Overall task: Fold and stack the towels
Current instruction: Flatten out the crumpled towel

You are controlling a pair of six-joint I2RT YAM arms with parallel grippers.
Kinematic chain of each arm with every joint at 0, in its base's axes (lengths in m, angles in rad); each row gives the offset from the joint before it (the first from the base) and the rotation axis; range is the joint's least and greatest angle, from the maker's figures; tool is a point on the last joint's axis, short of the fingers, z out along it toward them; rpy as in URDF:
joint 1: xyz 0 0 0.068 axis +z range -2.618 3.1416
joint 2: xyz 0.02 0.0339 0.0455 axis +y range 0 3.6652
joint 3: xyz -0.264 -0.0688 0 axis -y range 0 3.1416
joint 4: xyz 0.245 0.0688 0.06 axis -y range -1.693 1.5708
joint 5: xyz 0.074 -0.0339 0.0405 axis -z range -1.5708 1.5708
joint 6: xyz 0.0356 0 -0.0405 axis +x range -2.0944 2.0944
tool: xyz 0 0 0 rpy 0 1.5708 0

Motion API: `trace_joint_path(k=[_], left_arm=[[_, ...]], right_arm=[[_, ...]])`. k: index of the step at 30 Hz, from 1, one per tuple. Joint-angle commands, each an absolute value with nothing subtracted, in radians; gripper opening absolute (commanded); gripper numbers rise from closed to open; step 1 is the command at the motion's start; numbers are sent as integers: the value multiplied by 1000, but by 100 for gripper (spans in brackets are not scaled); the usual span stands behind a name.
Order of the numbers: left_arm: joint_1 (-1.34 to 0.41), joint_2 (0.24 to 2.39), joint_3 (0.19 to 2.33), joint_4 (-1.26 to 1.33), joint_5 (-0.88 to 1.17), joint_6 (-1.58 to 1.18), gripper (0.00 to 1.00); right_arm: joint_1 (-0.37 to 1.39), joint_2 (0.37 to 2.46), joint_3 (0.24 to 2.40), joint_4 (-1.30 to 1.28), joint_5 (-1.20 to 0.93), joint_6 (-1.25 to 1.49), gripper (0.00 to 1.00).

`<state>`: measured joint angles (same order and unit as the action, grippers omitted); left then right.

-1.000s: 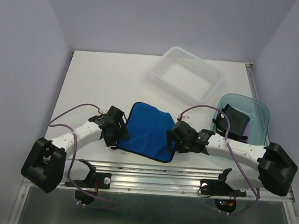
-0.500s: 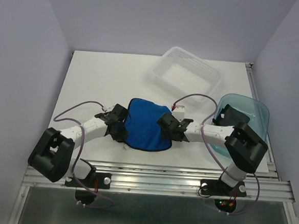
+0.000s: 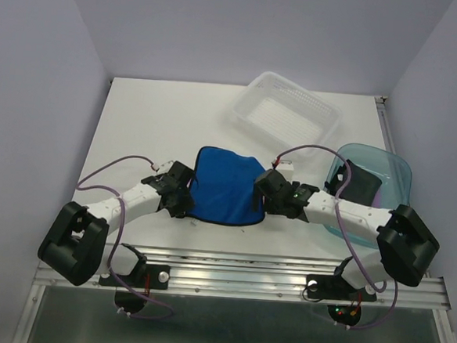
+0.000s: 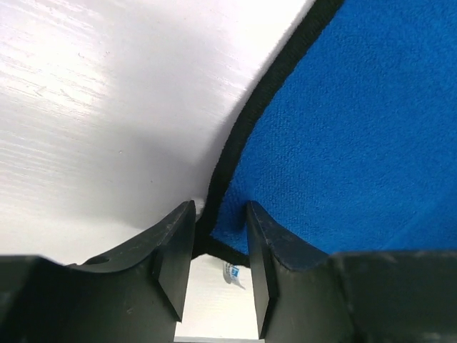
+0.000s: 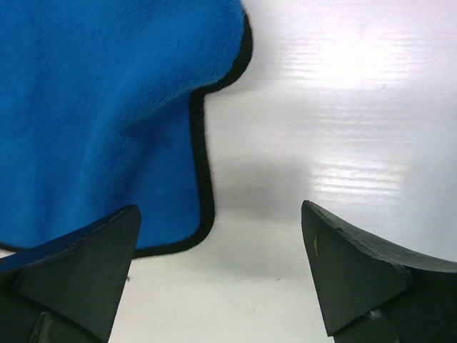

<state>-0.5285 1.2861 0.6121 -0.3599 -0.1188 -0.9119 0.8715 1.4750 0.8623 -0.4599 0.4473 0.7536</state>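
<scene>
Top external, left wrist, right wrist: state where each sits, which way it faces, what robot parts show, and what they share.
Top external: above and behind the bases, looking down at the table; both arms whole, the blue towel, basket and tray.
Left wrist: on the left end effector, looking along its fingers, which straddle the towel's black edge.
Right wrist: on the right end effector, looking between its open fingers at the towel's edge and table.
Shared: all three show the blue towel.

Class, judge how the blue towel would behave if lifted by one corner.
Probably floppy: the blue towel humps and curves along its edging. Likely light and grippy rather than slippery, given its thin, fuzzy pile.
</scene>
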Motion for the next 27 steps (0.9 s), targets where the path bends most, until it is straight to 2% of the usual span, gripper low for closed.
trace_joint_path(k=[1, 3, 7, 10, 11, 12, 16, 22, 26, 27], left_arm=[[-532, 1285, 578, -354, -137, -933, 46], [-532, 1302, 583, -347, -144, -939, 43], [-532, 1308, 589, -342, -158, -936, 29], [-532, 1312, 592, -337, -166, -928, 22], [-532, 1313, 595, -334, -166, -925, 17], [-532, 1316, 597, -333, -167, -916, 0], [-532, 1312, 598, -302, -155, -879, 0], [-532, 1279, 580, -278, -132, -867, 0], [-532, 1250, 563, -256, -111, -865, 0], [-532, 1241, 557, -250, -106, -867, 0]], right_arm=[[876, 1402, 793, -408, 310, 730, 97], [874, 1394, 787, -417, 296, 738, 95], [882, 1410, 782, -425, 262, 739, 80], [887, 1446, 787, -417, 265, 745, 78], [885, 1459, 801, -422, 294, 753, 78], [887, 1479, 804, -425, 310, 758, 77], [885, 1522, 833, -452, 397, 767, 76], [888, 1540, 838, -422, 357, 765, 68], [890, 1552, 845, -410, 356, 776, 67], [890, 1560, 850, -408, 354, 778, 64]])
